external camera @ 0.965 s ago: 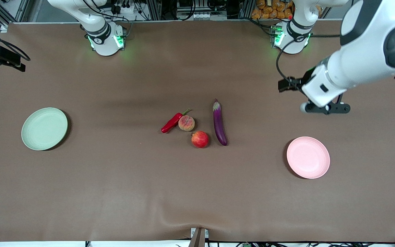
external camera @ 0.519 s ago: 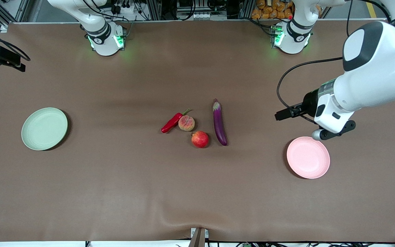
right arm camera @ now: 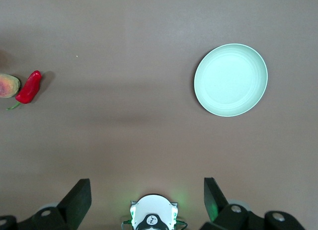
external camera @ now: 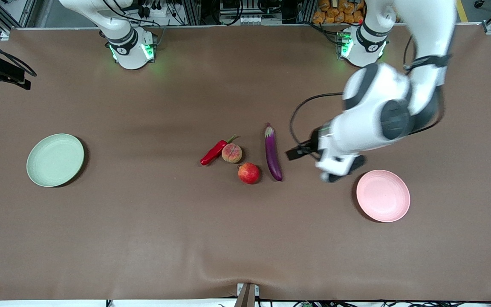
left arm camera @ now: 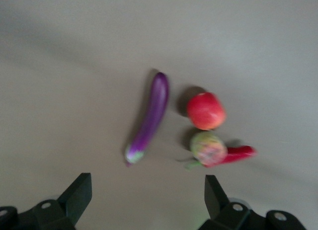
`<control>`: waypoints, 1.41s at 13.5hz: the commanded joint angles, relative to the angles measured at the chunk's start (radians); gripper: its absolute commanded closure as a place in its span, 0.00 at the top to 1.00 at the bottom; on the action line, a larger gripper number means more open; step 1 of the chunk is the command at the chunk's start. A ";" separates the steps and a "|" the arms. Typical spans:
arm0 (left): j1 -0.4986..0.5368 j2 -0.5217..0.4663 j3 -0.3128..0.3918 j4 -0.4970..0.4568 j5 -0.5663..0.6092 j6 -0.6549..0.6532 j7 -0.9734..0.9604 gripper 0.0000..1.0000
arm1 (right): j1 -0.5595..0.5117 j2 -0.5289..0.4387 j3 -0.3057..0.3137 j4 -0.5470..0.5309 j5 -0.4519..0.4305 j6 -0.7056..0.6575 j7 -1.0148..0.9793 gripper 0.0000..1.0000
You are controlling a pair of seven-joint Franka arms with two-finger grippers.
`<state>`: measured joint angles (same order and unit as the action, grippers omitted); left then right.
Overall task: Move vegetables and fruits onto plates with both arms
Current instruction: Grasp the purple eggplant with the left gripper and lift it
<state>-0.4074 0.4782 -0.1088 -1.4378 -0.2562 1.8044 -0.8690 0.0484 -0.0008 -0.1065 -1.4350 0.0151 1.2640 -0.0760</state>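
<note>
Left gripper (left arm camera: 145, 200) hanging released, empty, over bare table between eggplant (external camera: 272, 152) and pink plate (external camera: 383, 195); right gripper (right arm camera: 146, 200) waiting spread high above; pomegranate (external camera: 249, 173), peach (external camera: 232, 153), chili (external camera: 214, 152) lying beside eggplant, toward the green plate (external camera: 55, 160).

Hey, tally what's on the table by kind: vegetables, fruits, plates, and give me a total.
Vegetables: 2, the eggplant and the chili.
Fruits: 2, the pomegranate and the peach.
Plates: 2, the green plate and the pink plate.
Total: 6.
</note>
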 commanded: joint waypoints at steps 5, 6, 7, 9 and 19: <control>-0.100 0.238 0.005 0.020 0.190 0.196 -0.152 1.00 | -0.028 0.007 0.005 0.004 0.008 -0.011 -0.010 1.00; -0.100 0.246 0.005 0.017 0.196 0.226 -0.216 1.00 | -0.028 0.008 0.005 0.004 0.008 -0.011 -0.010 1.00; -0.120 0.249 0.006 0.002 0.202 0.236 -0.226 1.00 | -0.028 0.008 0.005 0.004 0.008 -0.009 -0.010 1.00; -0.148 0.292 0.009 -0.003 0.218 0.301 -0.226 1.00 | -0.033 0.022 0.005 0.004 0.006 -0.017 -0.010 1.00; -0.177 0.356 0.009 -0.003 0.293 0.336 -0.222 0.00 | -0.025 0.024 0.007 0.007 0.008 -0.012 -0.011 1.00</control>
<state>-0.5733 0.8294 -0.1062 -1.4481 0.0093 2.1370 -1.0814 0.0314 0.0219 -0.1075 -1.4358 0.0154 1.2563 -0.0760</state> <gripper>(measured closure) 0.207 0.000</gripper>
